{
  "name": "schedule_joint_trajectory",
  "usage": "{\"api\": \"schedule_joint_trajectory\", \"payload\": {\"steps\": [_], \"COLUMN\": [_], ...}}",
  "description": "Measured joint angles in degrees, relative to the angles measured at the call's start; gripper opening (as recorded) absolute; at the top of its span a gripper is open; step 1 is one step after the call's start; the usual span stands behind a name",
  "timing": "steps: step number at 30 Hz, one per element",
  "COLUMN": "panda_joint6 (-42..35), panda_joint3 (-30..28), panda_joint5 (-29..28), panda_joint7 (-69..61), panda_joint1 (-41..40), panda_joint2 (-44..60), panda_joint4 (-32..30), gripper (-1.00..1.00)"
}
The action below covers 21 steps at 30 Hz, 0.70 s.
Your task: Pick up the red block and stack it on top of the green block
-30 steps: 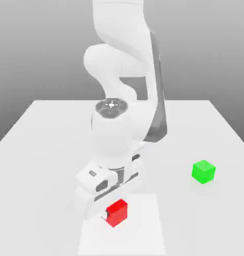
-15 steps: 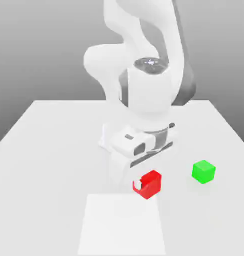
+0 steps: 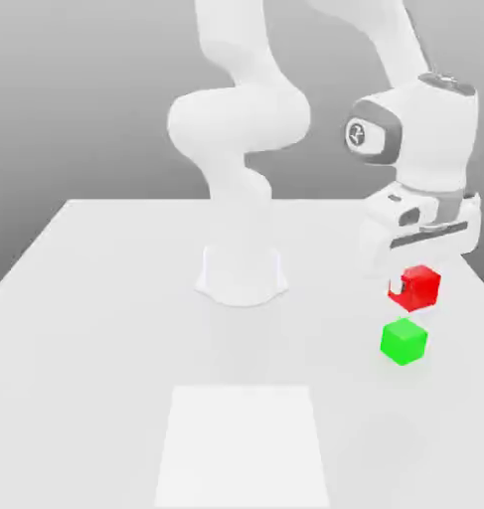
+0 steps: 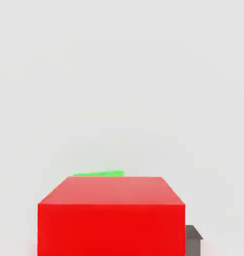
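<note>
Above green block (image 3: pixel 403 340), hand (image 3: pixel 412 288) gripping red block (image 3: pixel 418 286)

The pincer (image 3: pixel 413 289) has carried the red block (image 3: pixel 417 286) up from the table to above the green block (image 3: pixel 403 341).

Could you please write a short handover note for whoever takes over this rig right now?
Tool: shut on the red block, carrying it in the air.
Red block: lifted off the table, hanging just above the green block with a gap between them. In the hand view a thin strip of green peeks out past the red block's edge.
Green block: resting on the table at the exterior view's right, untouched.
Done: red block picked up and brought over the green one.
Left: check alignment, lower the red block onto the green, release, and withdraw.
</note>
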Motion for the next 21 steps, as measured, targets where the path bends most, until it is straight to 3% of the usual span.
{"api": "schedule_joint_trajectory", "payload": {"steps": [10, 21], "panda_joint6": [2.9, 12.2], "panda_joint3": [4.3, 5.5], "panda_joint5": [-12.8, -23.2], "panda_joint7": [9.7, 16.9], "panda_joint1": [-7.7, -11.2], "panda_joint2": [5.7, 14.6], "panda_joint4": [1.0, 0.8], "gripper": [-1.00, -1.00]}}
